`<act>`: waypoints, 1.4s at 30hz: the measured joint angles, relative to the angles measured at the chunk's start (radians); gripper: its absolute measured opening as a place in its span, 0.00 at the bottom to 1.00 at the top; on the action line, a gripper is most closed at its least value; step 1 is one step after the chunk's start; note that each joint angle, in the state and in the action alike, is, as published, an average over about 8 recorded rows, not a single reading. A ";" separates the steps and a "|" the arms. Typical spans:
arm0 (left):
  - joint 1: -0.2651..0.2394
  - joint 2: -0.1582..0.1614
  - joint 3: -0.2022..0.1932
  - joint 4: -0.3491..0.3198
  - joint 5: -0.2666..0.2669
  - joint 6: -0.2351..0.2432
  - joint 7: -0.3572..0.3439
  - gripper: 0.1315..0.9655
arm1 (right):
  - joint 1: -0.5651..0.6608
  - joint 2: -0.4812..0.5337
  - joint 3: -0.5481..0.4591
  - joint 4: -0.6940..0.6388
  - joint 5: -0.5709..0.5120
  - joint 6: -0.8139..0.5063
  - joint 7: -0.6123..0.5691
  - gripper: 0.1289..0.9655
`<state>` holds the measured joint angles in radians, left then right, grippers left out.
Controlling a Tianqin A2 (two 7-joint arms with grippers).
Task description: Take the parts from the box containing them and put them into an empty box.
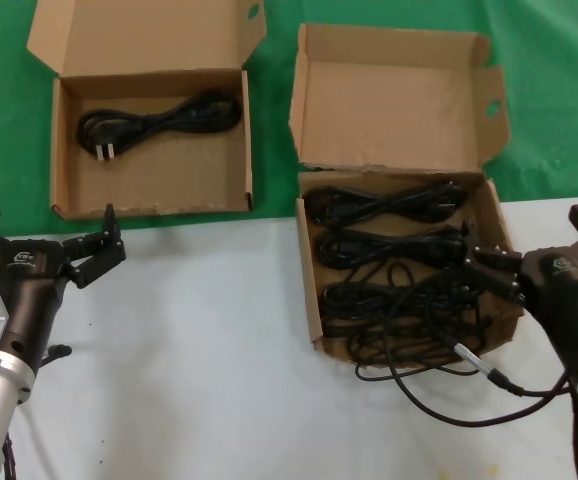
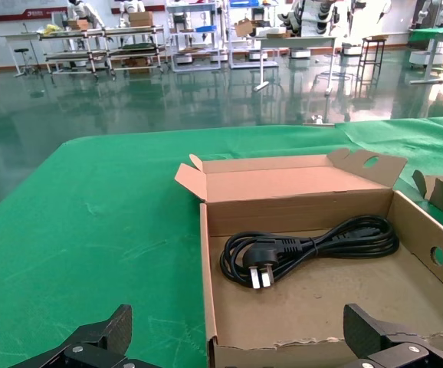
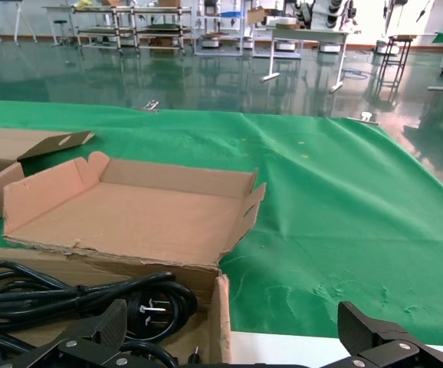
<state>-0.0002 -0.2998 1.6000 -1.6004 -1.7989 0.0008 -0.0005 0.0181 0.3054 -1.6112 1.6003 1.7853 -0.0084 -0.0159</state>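
Note:
The brown box with the winged lid stands at the right and holds several black power cords. One cord trails over its front edge onto the white table. The box with the flat lid stands at the back left with one cord in it. My right gripper is open and empty, straddling the winged box's right wall; the right wrist view shows the gripper and the cords. My left gripper is open and empty in front of the flat-lid box; the left wrist view shows the gripper and the cord.
The left box stands on a green cloth at the back of the table, the right one mostly on the white table top. A white table surface lies in front of them. About a hand's width of cloth separates the two boxes.

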 joint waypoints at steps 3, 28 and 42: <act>0.000 0.000 0.000 0.000 0.000 0.000 0.000 1.00 | 0.000 0.000 0.000 0.000 0.000 0.000 0.000 1.00; 0.000 0.000 0.000 0.000 0.000 0.000 0.000 1.00 | 0.000 0.000 0.000 0.000 0.000 0.000 0.000 1.00; 0.000 0.000 0.000 0.000 0.000 0.000 0.000 1.00 | 0.000 0.000 0.000 0.000 0.000 0.000 0.000 1.00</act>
<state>-0.0002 -0.2998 1.6000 -1.6004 -1.7989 0.0008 -0.0005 0.0181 0.3054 -1.6112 1.6003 1.7853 -0.0084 -0.0160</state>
